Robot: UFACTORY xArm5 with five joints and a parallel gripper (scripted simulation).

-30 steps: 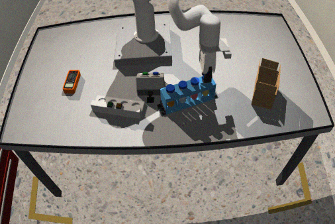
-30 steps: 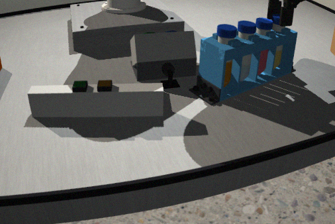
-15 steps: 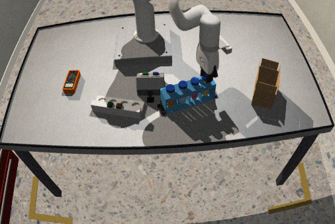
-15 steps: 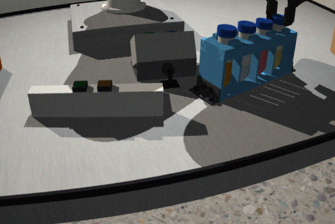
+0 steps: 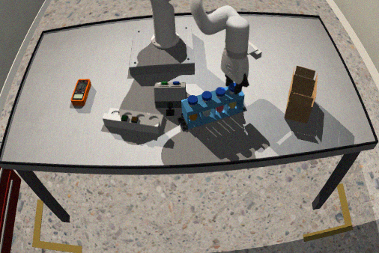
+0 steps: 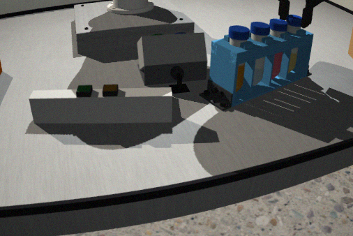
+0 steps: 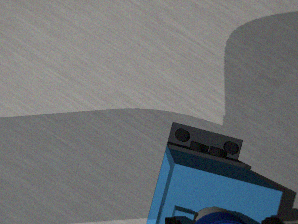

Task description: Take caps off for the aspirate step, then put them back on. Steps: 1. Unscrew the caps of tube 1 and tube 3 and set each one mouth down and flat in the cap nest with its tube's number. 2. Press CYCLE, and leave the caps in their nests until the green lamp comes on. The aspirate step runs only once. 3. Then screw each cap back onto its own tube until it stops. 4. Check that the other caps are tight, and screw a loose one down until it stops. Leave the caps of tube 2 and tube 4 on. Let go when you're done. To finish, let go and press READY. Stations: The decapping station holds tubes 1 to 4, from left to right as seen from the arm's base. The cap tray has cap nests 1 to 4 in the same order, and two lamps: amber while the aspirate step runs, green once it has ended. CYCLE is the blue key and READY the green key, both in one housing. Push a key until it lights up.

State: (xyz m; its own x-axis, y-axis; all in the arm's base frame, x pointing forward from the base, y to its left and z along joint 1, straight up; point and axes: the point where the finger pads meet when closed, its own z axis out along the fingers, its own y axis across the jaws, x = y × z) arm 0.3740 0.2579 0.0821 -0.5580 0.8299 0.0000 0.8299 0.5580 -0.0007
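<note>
The blue tube rack [image 5: 213,106] holds four tubes with blue caps, all on. My gripper [image 5: 236,84] hangs upright over the tube at the rack's right end as the top and exterior views see it. In the exterior view its fingers [image 6: 295,17] stand on either side of that cap [image 6: 294,20], slightly apart from it, so the gripper is open. The other caps [image 6: 278,24], [image 6: 259,27], [image 6: 238,32] are untouched. The wrist view shows the rack's end [image 7: 220,190] and a cap edge at the bottom. The cap tray [image 5: 134,120] has empty nests, and both lamps [image 6: 84,89], [image 6: 110,89] are dark.
The grey key housing [image 5: 170,93] with the green key [image 5: 163,82] and the blue key [image 5: 176,82] stands left of the rack. An orange multimeter [image 5: 81,91] lies far left. A cardboard box [image 5: 301,99] stands at the right. The small white piece beside the arm is part of its wrist.
</note>
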